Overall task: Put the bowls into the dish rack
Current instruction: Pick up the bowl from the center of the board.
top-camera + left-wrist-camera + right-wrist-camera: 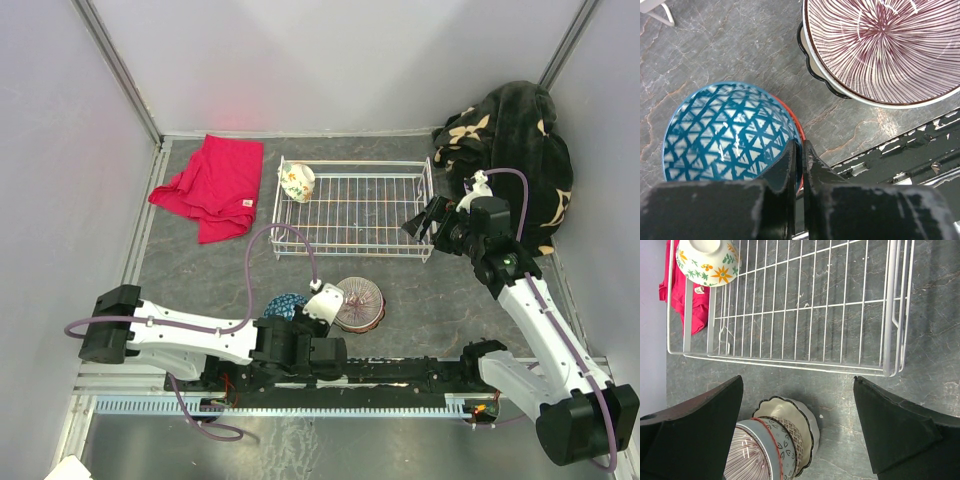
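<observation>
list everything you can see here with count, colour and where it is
white wire dish rack: one, white, mid-table
cream floral ceramic bowl: one, cream with orange flowers, tipped in the rack's back-left corner
teal triangle-patterned bowl: one, teal inside, red outside, in front of the rack
stack of nested patterned bowls: several, count unclear, purple-striped one on top, right of the teal bowl
red cloth: one, red, left of the rack
dark flowered blanket: one, black and beige, back-right corner
grey stone-look table: one, grey, under everything
left gripper: one, black, shut on the teal bowl's rim
right gripper: one, black, open, by the rack's right end
</observation>
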### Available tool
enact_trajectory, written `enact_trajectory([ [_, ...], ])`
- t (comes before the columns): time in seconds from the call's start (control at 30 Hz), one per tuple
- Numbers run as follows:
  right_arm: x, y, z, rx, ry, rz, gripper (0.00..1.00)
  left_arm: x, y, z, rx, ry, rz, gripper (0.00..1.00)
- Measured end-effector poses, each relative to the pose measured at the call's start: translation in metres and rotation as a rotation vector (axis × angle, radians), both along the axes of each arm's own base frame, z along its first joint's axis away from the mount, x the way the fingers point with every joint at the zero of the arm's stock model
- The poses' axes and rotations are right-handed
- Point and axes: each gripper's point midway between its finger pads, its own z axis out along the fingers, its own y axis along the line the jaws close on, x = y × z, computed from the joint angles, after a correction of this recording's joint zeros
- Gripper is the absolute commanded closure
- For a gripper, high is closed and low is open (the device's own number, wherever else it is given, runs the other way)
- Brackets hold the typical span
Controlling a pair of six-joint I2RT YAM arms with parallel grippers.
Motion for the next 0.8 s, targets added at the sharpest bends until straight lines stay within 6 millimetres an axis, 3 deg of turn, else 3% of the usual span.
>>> enact_trajectory([
  [0.47, 0.000, 0.000, -0.001, 0.001, 0.003, 0.002, 0.01, 0.001, -0.005, 0.025, -0.063, -0.010, 0.000, 0.97],
  [0.8, 0.000, 0.001, -0.001, 0.003, 0.004, 0.006, 0.01, 0.004, -0.015, 0.080, -0.220, -0.035, -0.024, 0.97],
])
